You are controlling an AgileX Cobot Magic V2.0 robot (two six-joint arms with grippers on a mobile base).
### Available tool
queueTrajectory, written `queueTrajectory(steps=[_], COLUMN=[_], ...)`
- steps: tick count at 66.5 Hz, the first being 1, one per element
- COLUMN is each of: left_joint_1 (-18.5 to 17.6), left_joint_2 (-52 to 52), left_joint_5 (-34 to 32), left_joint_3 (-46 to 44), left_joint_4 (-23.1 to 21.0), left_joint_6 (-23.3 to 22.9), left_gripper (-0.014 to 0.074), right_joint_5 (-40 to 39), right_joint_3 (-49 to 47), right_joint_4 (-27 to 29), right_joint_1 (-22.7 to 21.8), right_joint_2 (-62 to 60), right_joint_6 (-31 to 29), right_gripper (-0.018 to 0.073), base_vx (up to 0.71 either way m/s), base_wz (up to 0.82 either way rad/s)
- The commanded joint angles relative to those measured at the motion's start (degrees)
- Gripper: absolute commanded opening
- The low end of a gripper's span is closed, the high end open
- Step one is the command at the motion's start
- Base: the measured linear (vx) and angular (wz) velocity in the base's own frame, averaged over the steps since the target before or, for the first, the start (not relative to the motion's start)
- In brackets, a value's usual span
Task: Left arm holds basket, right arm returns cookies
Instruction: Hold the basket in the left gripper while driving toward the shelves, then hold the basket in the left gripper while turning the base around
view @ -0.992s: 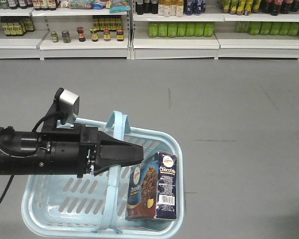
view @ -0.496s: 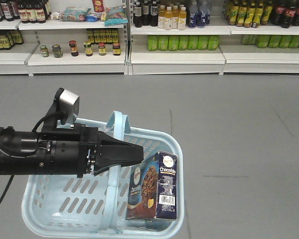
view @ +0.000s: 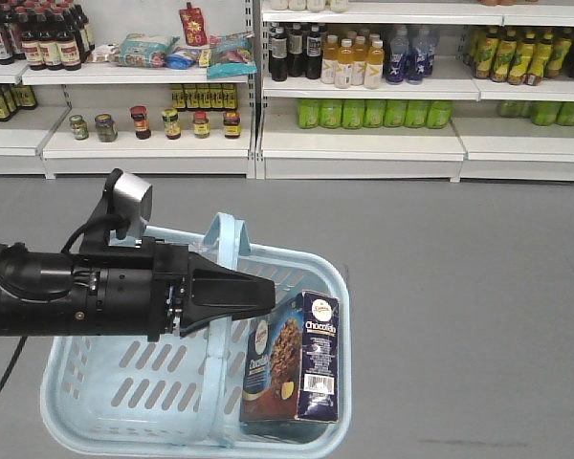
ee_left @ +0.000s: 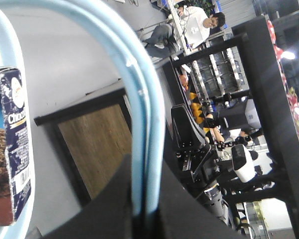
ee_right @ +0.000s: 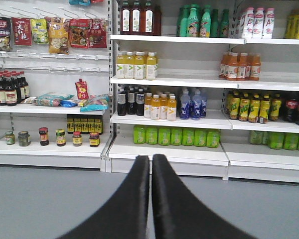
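The cookies (view: pixel 295 359) are stood upright inside the basket (view: pixel 77 413). A light, stiff, crushable carton is judged: its 2 broad faces should be gripped. The basket's handle (view: pixel 228 239) is clenched by the left gripper (view: pixel 264 295); the right gripper (ee_right: pixel 150 167) is closed, empty.

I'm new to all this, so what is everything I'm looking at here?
Plastic slotted shopping basket: one, light blue, foreground, grey floor behind it.
Rectangular cardboard "Chocofello" cookie box: one, dark navy, upright in the basket's right side.
Shop shelves: several, white, at the back, stocked with bottles, jars, snack packs.
Left claw: one, black, shut on the basket's arched handle.
Right claw: one, black, shut, empty, facing the shelves.
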Motion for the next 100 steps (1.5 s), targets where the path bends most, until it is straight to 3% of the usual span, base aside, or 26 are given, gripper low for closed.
queueTrajectory(steps=[1, 80, 100], left_joint_1=[-0.2, -0.2, -0.2], left_joint_2=[-1.9, -1.9, -1.9], left_joint_5=[3.8, 3.7, 3.7], left_joint_3=[-2.0, -2.0, -2.0], left_joint_4=[-6.9, -6.9, -6.9], left_joint_6=[0.7, 0.7, 0.7], left_gripper=[-0.0006, -0.0006, -0.0006], right_joint_5=[-4.3, -4.3, -4.3], right_joint_3=[0.1, 0.1, 0.1], right_joint_4=[-0.1, -0.1, -0.1], right_joint_1=[-0.1, -0.1, -0.1], right_joint_2=[-0.4, -0.4, -0.4], right_joint_6=[-0.2, -0.2, -0.2], right_gripper=[-0.0008, -0.0008, -0.0008], base_vx=[0.57, 0.54, 0.33], base_wz=[0.07, 0.01, -0.54])
